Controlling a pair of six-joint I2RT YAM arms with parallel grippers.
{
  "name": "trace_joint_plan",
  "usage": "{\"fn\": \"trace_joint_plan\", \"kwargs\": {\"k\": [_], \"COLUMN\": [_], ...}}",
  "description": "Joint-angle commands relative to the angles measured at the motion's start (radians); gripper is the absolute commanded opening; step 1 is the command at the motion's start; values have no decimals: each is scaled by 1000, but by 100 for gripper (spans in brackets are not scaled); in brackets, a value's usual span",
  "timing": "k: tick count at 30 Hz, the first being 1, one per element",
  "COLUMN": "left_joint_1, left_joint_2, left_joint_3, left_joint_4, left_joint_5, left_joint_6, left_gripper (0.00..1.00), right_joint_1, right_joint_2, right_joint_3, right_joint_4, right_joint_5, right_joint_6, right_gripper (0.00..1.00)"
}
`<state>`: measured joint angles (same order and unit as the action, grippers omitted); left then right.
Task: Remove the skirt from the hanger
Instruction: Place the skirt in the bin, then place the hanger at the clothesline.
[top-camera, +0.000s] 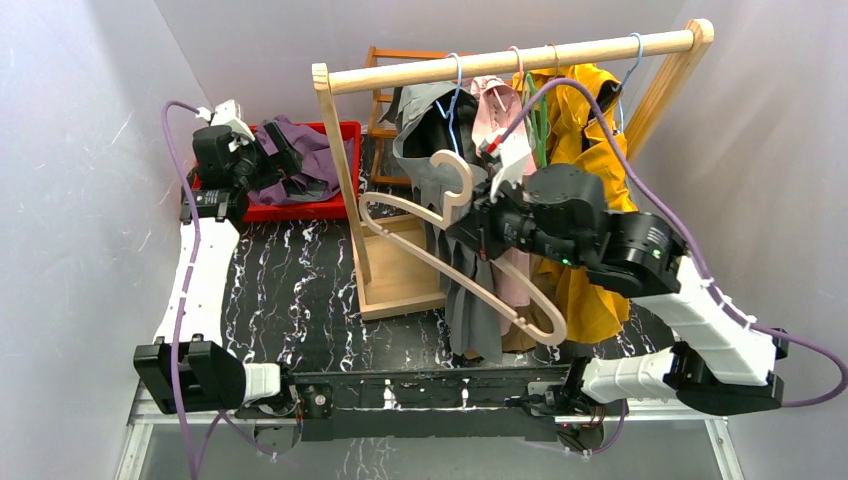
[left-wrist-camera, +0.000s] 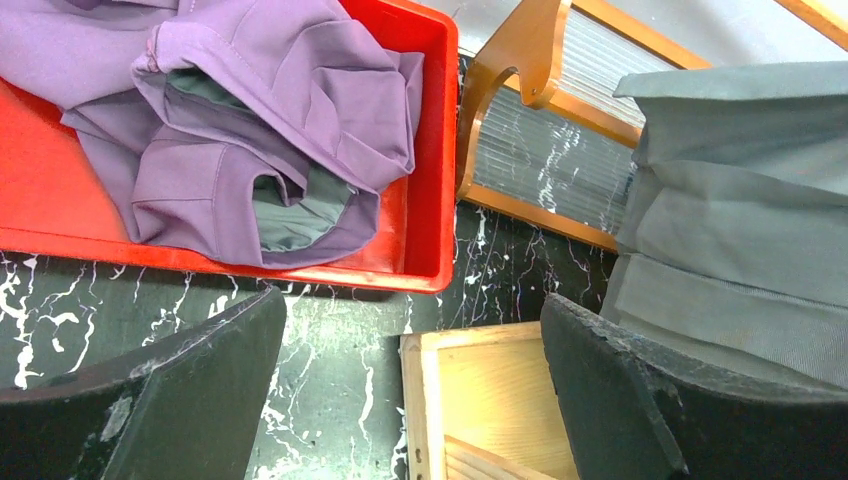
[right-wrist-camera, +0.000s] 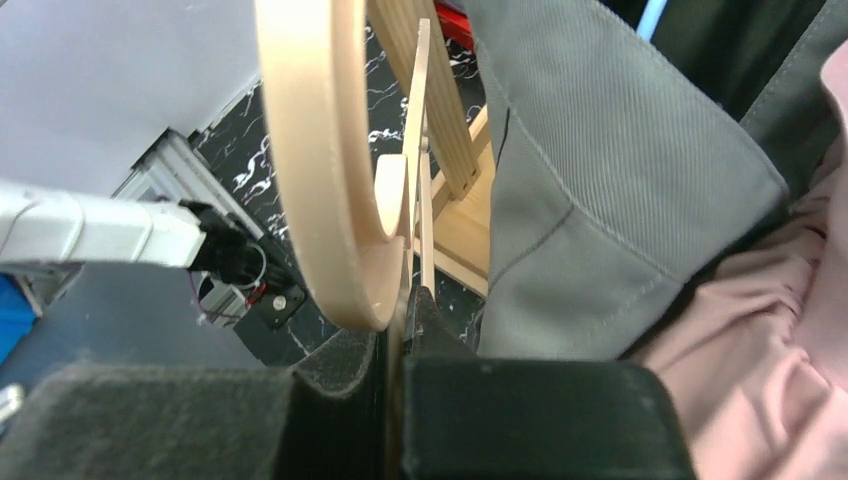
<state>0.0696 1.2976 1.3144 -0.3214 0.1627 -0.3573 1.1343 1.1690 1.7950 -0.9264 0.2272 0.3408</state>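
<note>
While the right pincer (top-camera: 480, 228) clamps the bare wooden hanger (top-camera: 460, 180) in front of the rack (top-camera: 500, 60), the left pincer (left-wrist-camera: 410, 342) hangs open above the tabletop (left-wrist-camera: 330, 345), just beside a red tray (left-wrist-camera: 437, 150). The purple skirt (left-wrist-camera: 250, 120) lies crumpled in that tray.

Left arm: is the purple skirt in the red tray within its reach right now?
Probably yes. The left gripper hangs open just beside the red tray. The purple skirt lies heaped inside with nothing over it. Only the tray's low front wall stands between.
</note>
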Motion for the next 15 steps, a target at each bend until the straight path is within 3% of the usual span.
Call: {"fn": "trace_joint_plan", "kwargs": {"k": [1, 3, 12, 15], "left_joint_1": [-9, -10, -41, -45], "left_joint_2": [-10, -21, -66, -89], "left_joint_3": [-28, -46, -150, -210], "left_joint_4": [-1, 22, 69, 102], "left_joint_5": [-6, 8, -37, -12], "left_joint_6": [12, 2, 9, -6], "left_gripper": [98, 98, 98, 98], "right_joint_1": [3, 4, 5, 5], "right_joint_2": [52, 81, 116, 136], "right_joint_3": [52, 89, 18, 14], "right_joint_4": [115, 135, 542, 638], "right_joint_5": [136, 163, -39, 9], "right_joint_6": [79, 98, 91, 110], "right_gripper": [0, 0, 0, 0]}}
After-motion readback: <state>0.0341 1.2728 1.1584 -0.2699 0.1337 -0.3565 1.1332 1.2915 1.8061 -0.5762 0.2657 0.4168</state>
